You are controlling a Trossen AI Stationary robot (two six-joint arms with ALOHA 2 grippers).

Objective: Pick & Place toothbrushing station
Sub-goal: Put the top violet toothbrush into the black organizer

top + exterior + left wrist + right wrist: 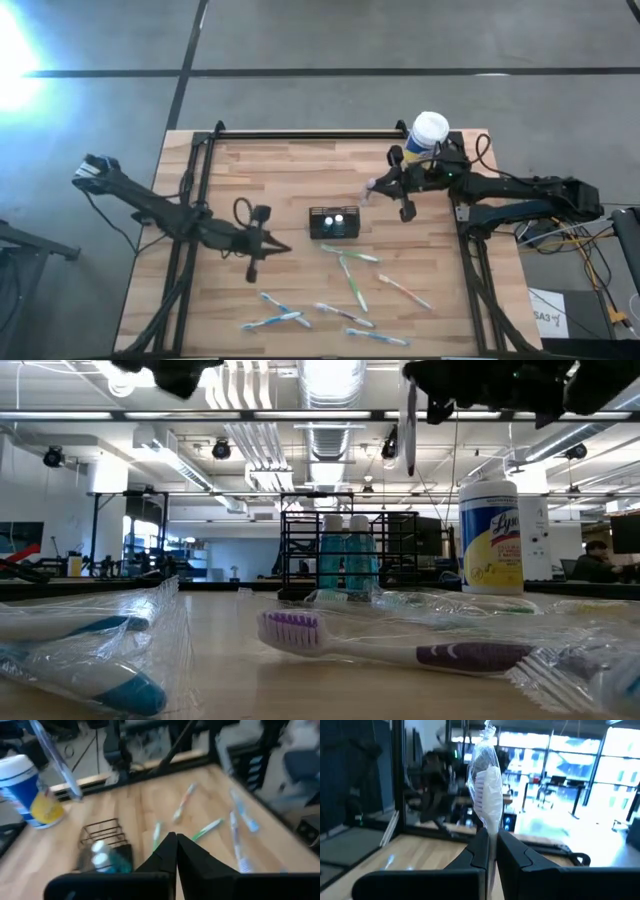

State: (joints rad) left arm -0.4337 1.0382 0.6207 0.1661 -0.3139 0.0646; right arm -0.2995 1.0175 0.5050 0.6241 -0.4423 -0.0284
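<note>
Two dark arms work over a pale butcher-block tabletop (290, 190) framed by black rails, set on a grey floor crossed by dark seams. Beyond the table, the low view shows a large hall with ceiling ducts and strip lights; a person (597, 560) sits at its far right edge.

Near the table's middle stands the toothbrushing station (334, 223), a small black wire holder with two teal bottles in it. A yellow wipes canister (428, 134) with a white cap stands at the far right corner. Several wrapped toothbrushes (352, 280) lie scattered on the near half of the table.

Raised above the table to the right of the station, the right gripper (491, 851) has its fingers clamped on a toothbrush in clear wrapping (487, 790), bristle end pointing away from the wrist. The left gripper (283, 249) sits left of the station and apart from it, fingers pressed together with nothing between them.

In the left wrist view the station is blurred and its slots cannot be made out. The low view cuts off both arms at its top edge.
</note>
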